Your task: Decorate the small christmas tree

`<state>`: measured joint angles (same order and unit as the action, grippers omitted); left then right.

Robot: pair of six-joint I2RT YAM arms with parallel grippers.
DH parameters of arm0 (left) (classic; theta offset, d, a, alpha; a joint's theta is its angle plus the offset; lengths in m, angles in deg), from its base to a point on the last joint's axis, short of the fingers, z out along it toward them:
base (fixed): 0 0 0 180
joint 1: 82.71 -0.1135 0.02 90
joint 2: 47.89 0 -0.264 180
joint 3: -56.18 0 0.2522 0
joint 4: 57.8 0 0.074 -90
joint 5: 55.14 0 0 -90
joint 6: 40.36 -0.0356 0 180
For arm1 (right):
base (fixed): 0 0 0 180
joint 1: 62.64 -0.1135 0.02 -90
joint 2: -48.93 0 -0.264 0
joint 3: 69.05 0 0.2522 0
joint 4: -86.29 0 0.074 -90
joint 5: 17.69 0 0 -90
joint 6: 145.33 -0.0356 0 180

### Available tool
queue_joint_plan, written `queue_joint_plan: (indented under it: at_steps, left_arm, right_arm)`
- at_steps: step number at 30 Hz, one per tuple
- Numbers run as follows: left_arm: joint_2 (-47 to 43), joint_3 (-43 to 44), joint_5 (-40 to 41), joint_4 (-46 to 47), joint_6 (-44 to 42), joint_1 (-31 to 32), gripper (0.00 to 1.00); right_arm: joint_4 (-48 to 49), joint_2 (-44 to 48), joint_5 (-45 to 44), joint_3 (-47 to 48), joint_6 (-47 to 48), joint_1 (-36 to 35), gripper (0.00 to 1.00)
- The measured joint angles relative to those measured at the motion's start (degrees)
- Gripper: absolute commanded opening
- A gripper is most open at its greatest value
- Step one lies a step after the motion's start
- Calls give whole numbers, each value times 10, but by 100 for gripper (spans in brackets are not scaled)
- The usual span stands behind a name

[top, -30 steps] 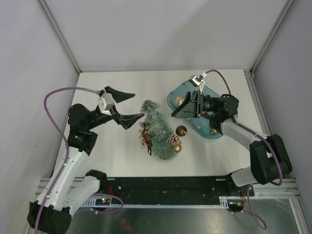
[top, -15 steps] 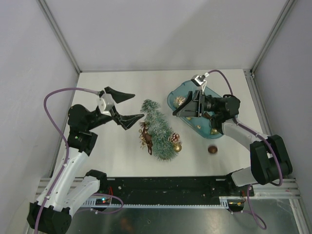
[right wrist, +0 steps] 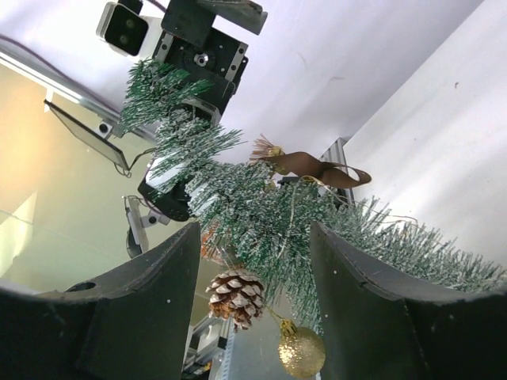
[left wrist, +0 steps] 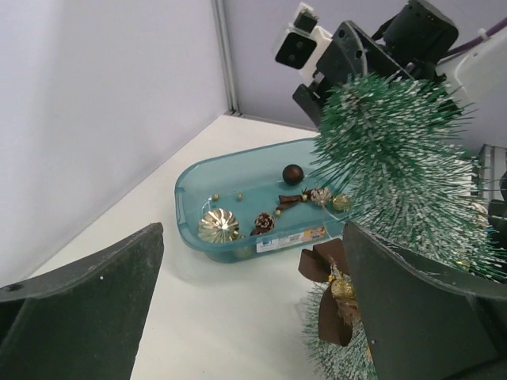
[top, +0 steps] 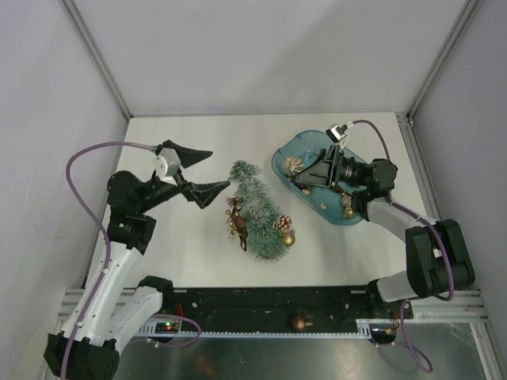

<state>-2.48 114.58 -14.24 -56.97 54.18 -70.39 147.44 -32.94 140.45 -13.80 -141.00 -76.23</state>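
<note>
Though the tree already carries a bow, a pinecone and a gold ball, the top view suggests the job is only partly done. The tree stands mid-table, and the tray to its right holds more ornaments. The left pincer is spread wide and empty just left of the tree. The right pincer hangs over the tray. A brown ball lies off the table, on the rail between the arm bases, likely out of reach.

From the left wrist, the left pincer has nothing between its wide jaws. The tree with its bow sits just beside one jaw. Beyond it, the tray shows a ribbed gold ball, a dark ball and smaller pieces waiting.

From the right wrist, the right pincer is about half open and grips nothing. It faces the tree, whose upper branches look bare.
</note>
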Motion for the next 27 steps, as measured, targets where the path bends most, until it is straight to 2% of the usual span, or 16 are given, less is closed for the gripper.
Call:
queue_joint_plan:
  at_steps: [5,8,10,15,18,24,27]
  left_arm:
    - [-3,4,30,-55,0,-10,100]
    - [-3,18,63,-106,0,-14,100]
    - [0,30,90,-142,-1,-16,100]
    - [21,67,158,-232,-12,-17,100]
    - [42,85,196,-292,-21,-19,100]
    - [78,99,270,-386,-30,-28,100]
    - [80,106,312,-417,-30,-28,100]
  right_arm:
    - [0,0,-6,-10,10,13,67]
    - [-31,13,-18,-13,63,20,71]
    - [-103,38,-36,-13,126,23,74]
    - [-442,118,-169,32,363,19,78]
    - [-596,137,-258,59,454,18,80]
    - [-782,151,-391,61,534,23,85]
    - [-833,169,-434,61,549,23,95]
